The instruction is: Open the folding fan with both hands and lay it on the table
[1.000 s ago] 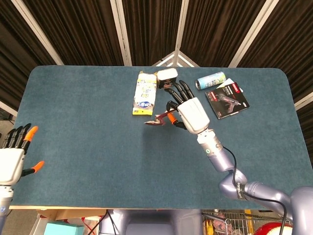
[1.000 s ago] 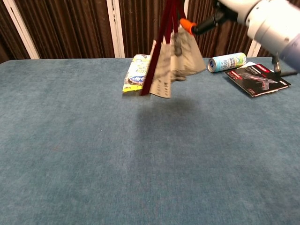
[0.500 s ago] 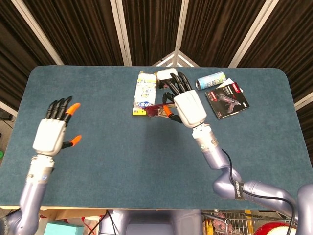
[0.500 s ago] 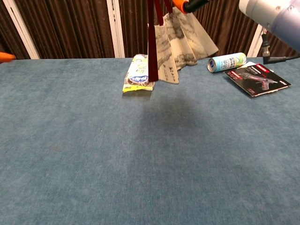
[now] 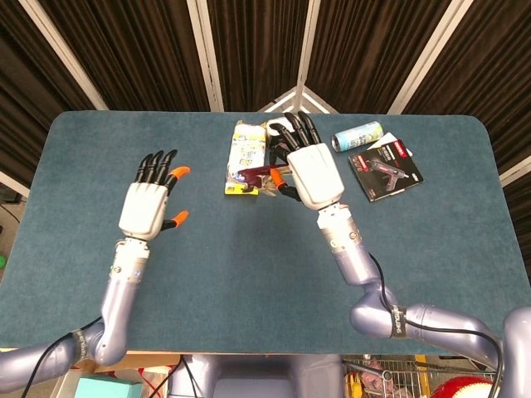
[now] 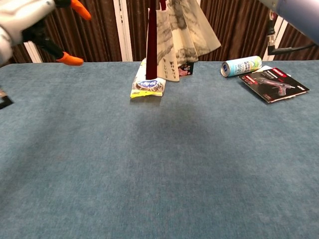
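The folding fan [image 6: 174, 37] hangs in the air, partly spread, with dark red ribs and pale painted paper. In the head view only a dark red sliver of the fan [image 5: 259, 173] shows beside my right hand [image 5: 311, 170], which grips it from above. The right hand itself is out of the chest view's top edge. My left hand [image 5: 148, 203] is raised above the table's left half, fingers spread, holding nothing; its orange tips show at the chest view's upper left as the left hand [image 6: 35, 22]. It is well apart from the fan.
A yellow snack packet [image 5: 246, 157] lies at the table's back centre, under the fan. A small dark box [image 6: 185, 69] stands to the right of it. A blue-green can [image 5: 357, 135] and a black booklet [image 5: 384, 169] lie at the back right.
My left hand has moved from the table's left edge inward toward the middle. My right hand has lifted the fan higher, and the fan now hangs more upright.
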You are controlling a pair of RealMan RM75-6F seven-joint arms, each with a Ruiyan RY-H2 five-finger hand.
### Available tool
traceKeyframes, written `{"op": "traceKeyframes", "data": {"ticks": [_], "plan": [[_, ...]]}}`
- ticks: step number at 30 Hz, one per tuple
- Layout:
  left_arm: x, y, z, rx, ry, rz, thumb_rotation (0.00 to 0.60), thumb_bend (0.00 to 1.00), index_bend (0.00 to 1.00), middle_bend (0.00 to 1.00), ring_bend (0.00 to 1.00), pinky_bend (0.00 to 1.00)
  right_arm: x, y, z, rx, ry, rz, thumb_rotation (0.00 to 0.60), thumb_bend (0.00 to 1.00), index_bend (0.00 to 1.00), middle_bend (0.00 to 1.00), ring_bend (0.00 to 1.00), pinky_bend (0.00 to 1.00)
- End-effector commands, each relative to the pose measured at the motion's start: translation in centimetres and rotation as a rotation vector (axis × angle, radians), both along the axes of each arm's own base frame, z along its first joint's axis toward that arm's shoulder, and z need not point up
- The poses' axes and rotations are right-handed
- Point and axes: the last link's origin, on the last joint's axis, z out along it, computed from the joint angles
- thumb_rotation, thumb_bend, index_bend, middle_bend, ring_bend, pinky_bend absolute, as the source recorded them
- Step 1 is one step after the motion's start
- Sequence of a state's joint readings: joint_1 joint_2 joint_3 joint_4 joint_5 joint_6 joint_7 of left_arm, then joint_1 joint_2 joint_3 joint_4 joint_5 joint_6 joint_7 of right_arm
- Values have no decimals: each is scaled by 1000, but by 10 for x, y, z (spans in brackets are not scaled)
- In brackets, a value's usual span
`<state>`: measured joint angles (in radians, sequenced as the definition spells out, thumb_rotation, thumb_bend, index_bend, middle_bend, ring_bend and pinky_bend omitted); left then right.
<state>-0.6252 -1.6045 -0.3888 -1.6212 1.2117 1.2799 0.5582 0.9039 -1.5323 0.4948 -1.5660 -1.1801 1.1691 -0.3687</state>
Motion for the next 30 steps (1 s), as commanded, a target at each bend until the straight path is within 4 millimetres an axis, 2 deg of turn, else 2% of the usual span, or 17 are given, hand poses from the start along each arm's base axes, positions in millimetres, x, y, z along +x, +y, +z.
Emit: {"op": "traceKeyframes", "data": {"ticks": [1, 13, 18, 23, 30], "plan": [[10, 7, -9, 2, -4, -5, 600, 241, 319, 75, 0, 0, 7, 2, 2, 3, -16, -4, 600, 684, 760, 214, 59, 0], [47, 22, -41, -13, -52, -5, 600, 285, 360, 82, 0, 0, 22, 8, 7, 14, -38, -11, 600, 684, 764, 214, 59, 0], [68, 21, -55, -34, -75, -17, 600, 368, 397, 87, 0, 0, 28, 12, 8, 24, -43, 2, 600, 684, 764, 214, 59, 0], [76, 19, -67, -47, -78, -8, 600, 426, 410, 88, 0, 0, 32, 15, 9, 26, -48, 11, 600, 685, 764, 214, 59, 0], [81, 18, -75, -55, -94, 1, 600, 447, 426, 92, 0, 0, 33, 18, 11, 40, -60, 10, 600, 684, 766, 214, 59, 0]]}}
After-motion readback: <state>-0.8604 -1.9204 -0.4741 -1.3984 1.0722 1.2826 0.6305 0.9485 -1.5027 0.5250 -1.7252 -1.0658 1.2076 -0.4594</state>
